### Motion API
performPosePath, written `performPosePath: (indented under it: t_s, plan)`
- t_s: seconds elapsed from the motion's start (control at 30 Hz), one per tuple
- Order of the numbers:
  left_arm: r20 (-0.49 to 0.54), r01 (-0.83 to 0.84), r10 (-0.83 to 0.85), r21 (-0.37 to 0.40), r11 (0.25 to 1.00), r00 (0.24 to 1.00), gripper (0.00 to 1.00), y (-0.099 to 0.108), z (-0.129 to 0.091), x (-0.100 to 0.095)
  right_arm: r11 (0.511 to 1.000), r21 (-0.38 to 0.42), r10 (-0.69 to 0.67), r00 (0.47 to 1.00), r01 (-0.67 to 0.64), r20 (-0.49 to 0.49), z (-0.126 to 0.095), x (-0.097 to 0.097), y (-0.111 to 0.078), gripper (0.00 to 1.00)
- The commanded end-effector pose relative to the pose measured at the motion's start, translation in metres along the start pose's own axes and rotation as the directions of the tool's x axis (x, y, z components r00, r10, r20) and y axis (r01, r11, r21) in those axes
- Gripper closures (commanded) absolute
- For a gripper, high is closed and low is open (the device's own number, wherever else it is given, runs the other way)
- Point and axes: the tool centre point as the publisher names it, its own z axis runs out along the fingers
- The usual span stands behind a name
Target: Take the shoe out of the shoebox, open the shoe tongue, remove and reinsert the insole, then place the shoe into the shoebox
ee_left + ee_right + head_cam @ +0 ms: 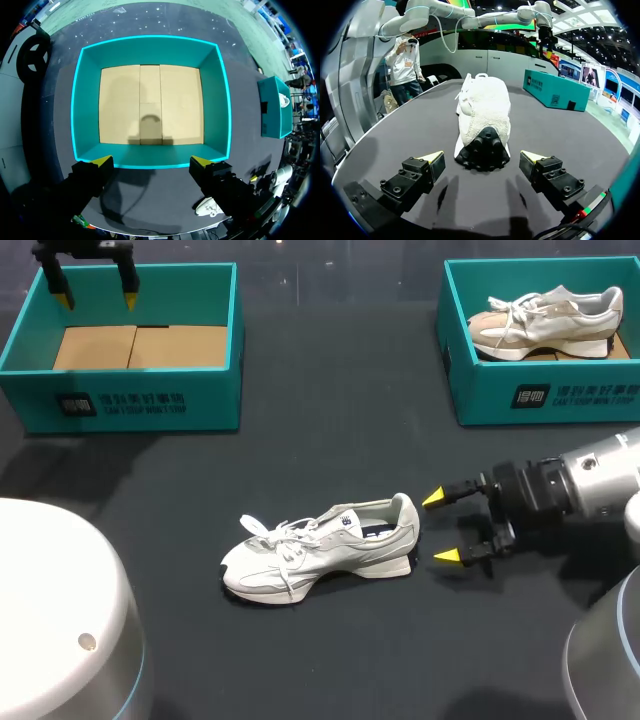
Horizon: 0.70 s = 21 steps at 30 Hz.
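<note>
White shoe lay heel-first before the wide-open right gripper, seemingly for grasping, while the left gripper hovered wide above the empty shoebox.

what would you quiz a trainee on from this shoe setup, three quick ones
1. True or false: the loose shoe lies with its heel toward the right hand.
2. Multiple choice: the left hand hangs over A) the empty shoebox B) the loose shoe C) the right hand.
3. Fill in: the right hand's fingers are ___, not touching the loose shoe.

Key: 1 true; 2 A; 3 open.
</note>
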Motion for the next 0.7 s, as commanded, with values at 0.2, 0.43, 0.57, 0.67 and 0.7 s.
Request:
performPosePath:
  t_s: [0.2, 0.43, 0.57, 0.67, 0.7]
  plan:
    - [0.0, 0.0, 0.0, 0.0, 1.0, 1.0, 0.0, 0.0, 0.0, 0.0, 0.999, -0.001, 0.042, 0.997, -0.042, -0.063, 0.02, -0.01, -0.003, 0.0]
    - [0.0, 0.0, 0.0, 0.0, 1.0, 1.0, 0.0, 0.0, 0.0, 0.0, 0.995, 0.005, 0.097, 0.992, -0.096, -0.083, 0.033, -0.009, -0.001, 0.0]
    - [0.0, 0.0, 0.0, 0.0, 1.0, 1.0, 0.0, 0.0, 0.0, 0.0, 0.992, 0.009, 0.124, 0.989, -0.124, -0.085, 0.038, -0.008, 0.0, 0.0]
    - [0.0, 0.0, 0.0, 0.0, 1.0, 1.0, 0.0, 0.0, 0.0, 0.0, 0.991, 0.005, 0.136, 0.987, -0.137, -0.088, 0.041, -0.006, 0.001, 0.0]
    - [0.0, 0.0, 0.0, 0.0, 1.0, 1.0, 0.0, 0.0, 0.0, 0.0, 0.99, 0.003, 0.138, 0.986, -0.139, -0.09, 0.041, -0.005, 0.002, 0.0]
